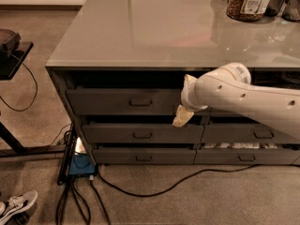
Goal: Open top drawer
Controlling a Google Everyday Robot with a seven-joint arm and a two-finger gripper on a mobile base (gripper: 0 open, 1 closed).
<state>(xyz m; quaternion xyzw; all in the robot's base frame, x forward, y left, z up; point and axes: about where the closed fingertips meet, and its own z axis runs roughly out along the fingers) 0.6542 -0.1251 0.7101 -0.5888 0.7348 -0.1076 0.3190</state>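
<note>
The top drawer (pixel 108 101) is the wide dark-grey front just under the grey countertop (pixel 140 27), with a small rectangular pull handle (pixel 140 102) at its centre. A dark gap shows between its upper edge and the counter. My white arm (pixel 243 97) reaches in from the right. My gripper (pixel 183 116), cream-coloured, hangs at the right end of that drawer front, well to the right of the handle and partly over the drawer below.
Two shallower grey drawers (pixel 140 134) sit beneath, and a neighbouring stack (pixel 262 134) lies to the right. A jar (pixel 248 1) stands on the counter. On the floor are cables (pixel 154 186), a blue box (pixel 82 165) and a shoe (pixel 16 204). A black stand (pixel 9 46) is at the left.
</note>
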